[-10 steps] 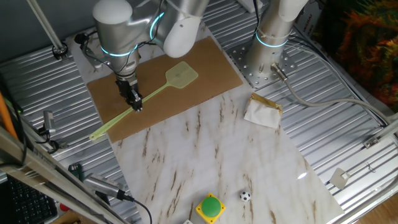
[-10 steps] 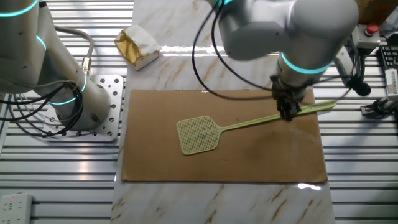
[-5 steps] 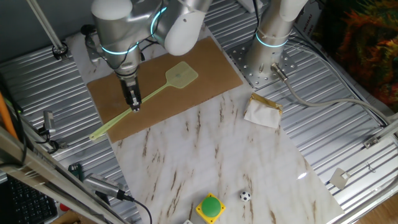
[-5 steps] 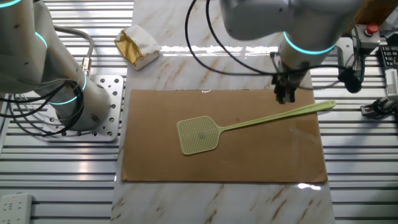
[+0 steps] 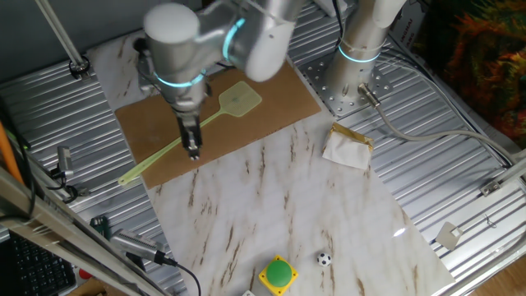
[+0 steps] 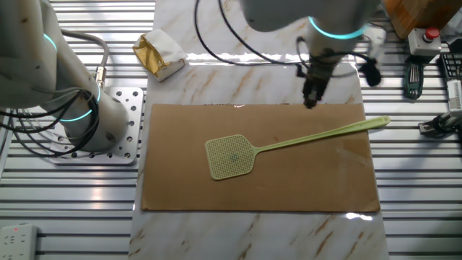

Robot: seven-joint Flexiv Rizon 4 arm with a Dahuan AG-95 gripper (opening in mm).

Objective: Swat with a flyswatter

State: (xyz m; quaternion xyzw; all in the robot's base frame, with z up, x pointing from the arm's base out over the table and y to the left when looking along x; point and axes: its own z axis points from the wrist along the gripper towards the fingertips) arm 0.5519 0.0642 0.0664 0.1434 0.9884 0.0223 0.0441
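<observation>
The pale yellow-green flyswatter (image 5: 177, 141) lies flat on the brown board (image 5: 283, 82), its mesh head toward the far side and its handle end past the board's left corner. In the other fixed view the flyswatter (image 6: 303, 140) has its head at the board's (image 6: 289, 188) middle and its handle running right. My gripper (image 5: 193, 150) hangs empty above the board's front edge, just off the handle, and its fingers stand a little apart. In the other fixed view the gripper (image 6: 310, 101) is over the board's far edge, clear of the handle.
A crumpled white-and-tan paper packet (image 5: 348, 146) lies on the marble top right of the board, also in the other fixed view (image 6: 160, 54). A second arm's base (image 5: 353, 74) stands by the board. A green button (image 5: 279, 273) and a small ball (image 5: 324, 260) sit near the front.
The gripper was open above the handle a second ago. It has risen a little and moved off toward the marble side of the board. The flyswatter has stayed in place.
</observation>
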